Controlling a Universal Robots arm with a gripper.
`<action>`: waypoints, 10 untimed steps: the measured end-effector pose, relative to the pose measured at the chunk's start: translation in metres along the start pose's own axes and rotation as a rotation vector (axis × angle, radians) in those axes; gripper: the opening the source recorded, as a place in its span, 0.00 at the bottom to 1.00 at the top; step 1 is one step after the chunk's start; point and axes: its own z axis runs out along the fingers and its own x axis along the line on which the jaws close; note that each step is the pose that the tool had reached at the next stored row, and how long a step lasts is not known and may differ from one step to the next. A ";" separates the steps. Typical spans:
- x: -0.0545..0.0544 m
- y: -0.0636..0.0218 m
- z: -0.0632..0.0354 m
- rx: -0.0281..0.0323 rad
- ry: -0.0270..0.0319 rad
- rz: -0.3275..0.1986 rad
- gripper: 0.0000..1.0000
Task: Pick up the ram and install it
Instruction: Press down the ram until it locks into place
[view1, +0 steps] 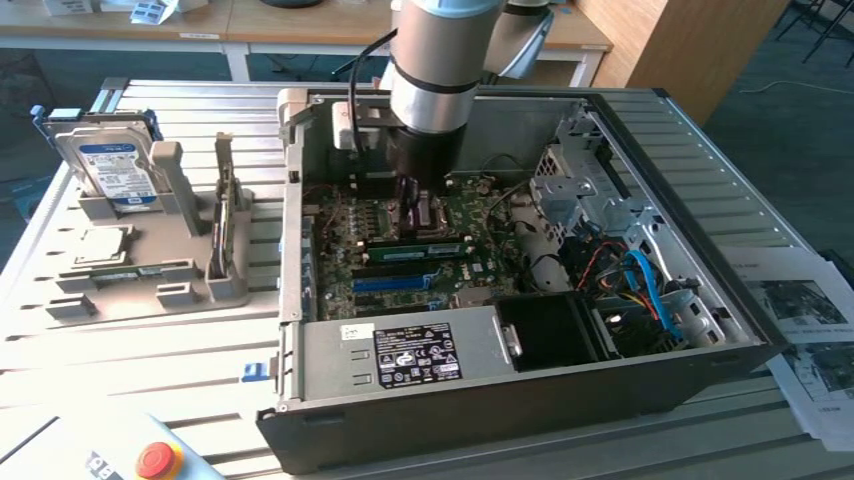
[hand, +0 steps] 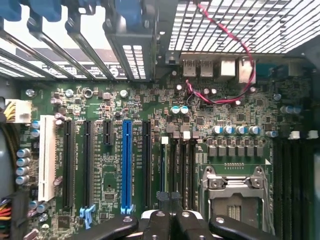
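Exterior view: the arm reaches into the open computer case (view1: 534, 380) on the table (view1: 160, 340); the ram (view1: 414, 251) lies seated on the motherboard (view1: 400, 270), just below the tool (view1: 416, 205).
Wrist view: the tool (hand: 170, 197), fingers closed and empty, hovers over the memory slots (hand: 177, 165).

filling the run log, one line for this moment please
tool: shut | position: inside computer case, above motherboard | held: nothing seen
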 end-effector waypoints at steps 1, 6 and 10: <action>0.000 0.0001 -0.0022 0.0000 0.0002 0.000 0.10; 0.000 0.0004 -0.0131 0.0001 0.0015 0.000 0.10; -0.001 0.0007 -0.0215 0.0001 0.0031 0.000 0.10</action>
